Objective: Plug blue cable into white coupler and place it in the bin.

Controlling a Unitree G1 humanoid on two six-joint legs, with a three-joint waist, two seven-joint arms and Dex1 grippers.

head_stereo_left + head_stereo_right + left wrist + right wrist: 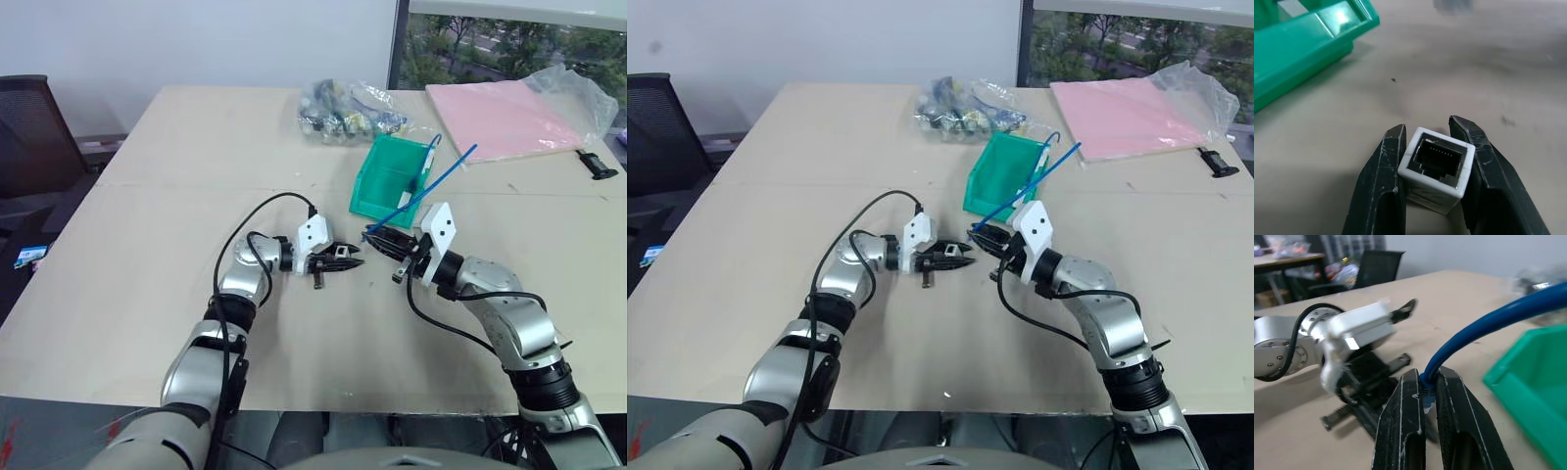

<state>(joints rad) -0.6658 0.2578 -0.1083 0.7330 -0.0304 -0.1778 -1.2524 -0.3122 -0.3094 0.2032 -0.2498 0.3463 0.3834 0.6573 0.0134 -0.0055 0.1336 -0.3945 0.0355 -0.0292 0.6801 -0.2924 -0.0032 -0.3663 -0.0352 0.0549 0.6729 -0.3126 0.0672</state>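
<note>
My left gripper (355,260) is shut on the white coupler (1436,169), whose dark socket faces outward between the black fingers (1380,186). Just to its right, my right gripper (372,235) is shut on the plug end of the blue cable (431,186). The cable rises from the grip and slants up over the teal-green bin (377,191), which stands on the table just beyond both grippers. The two gripper tips point at each other, a small gap apart. In the right wrist view the blue cable (1484,325) curves out of the closed fingers (1405,426), with the left gripper (1378,384) close ahead.
A clear bag of mixed cables (348,110) lies behind the bin. A flat pink pad in clear plastic (509,116) sits at the far right, with a small black object (596,163) beside it. A dark chair (34,132) stands off the table's left side.
</note>
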